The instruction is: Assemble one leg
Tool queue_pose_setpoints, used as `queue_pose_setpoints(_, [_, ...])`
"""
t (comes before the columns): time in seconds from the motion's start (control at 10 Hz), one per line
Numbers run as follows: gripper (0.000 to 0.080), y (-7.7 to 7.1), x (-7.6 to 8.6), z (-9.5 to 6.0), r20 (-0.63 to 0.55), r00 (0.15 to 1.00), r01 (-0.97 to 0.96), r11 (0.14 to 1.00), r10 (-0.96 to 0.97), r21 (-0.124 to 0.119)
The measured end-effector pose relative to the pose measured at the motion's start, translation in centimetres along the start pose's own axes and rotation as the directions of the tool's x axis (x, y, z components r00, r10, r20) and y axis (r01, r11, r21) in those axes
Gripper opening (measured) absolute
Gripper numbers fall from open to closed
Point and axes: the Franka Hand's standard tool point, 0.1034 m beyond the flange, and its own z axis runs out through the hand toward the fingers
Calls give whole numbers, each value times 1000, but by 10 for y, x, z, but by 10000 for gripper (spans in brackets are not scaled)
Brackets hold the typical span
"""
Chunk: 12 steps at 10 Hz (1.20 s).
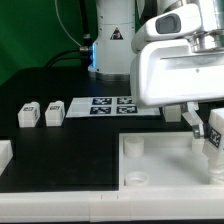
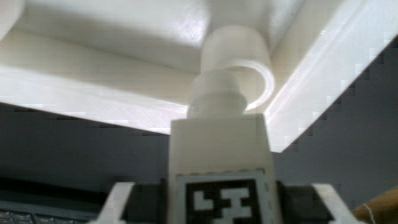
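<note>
My gripper (image 1: 203, 134) is shut on a white leg (image 1: 208, 153) and holds it upright over the large white panel (image 1: 150, 160), at the corner on the exterior view's right. In the wrist view the leg (image 2: 226, 140) shows its black-and-white tag between my two fingers (image 2: 121, 205), and its far end sits at a round corner socket (image 2: 249, 80) of the panel (image 2: 89, 70). I cannot tell how deep it sits. Two more legs (image 1: 28, 114) (image 1: 54, 113) lie on the black table at the exterior view's left.
The marker board (image 1: 105, 105) lies flat behind the panel. Another white piece (image 1: 5, 153) sits at the exterior view's left edge. The arm's base (image 1: 110, 40) stands at the back. A green backdrop closes the far side.
</note>
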Motion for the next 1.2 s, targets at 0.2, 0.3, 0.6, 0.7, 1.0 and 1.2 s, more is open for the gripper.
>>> queue_pose_setpoints(0.2, [288, -4, 1, 4, -2, 1000, 5, 1000, -5, 4])
queue_pose_setpoints(0.3, [288, -7, 0, 6, -3, 1000, 7, 1000, -7, 6])
queue_pose_setpoints(0.6, [288, -9, -5, 11, -24, 1000, 10, 1000, -10, 2])
queue_pose_setpoints(0.7, [288, -9, -6, 13, -45, 999, 9, 1000, -9, -2])
queue_pose_setpoints(1.0, [288, -9, -8, 13, -78, 997, 11, 1000, -12, -8])
queue_pose_setpoints(1.2, [288, -9, -7, 13, -72, 997, 4, 1000, -5, -9])
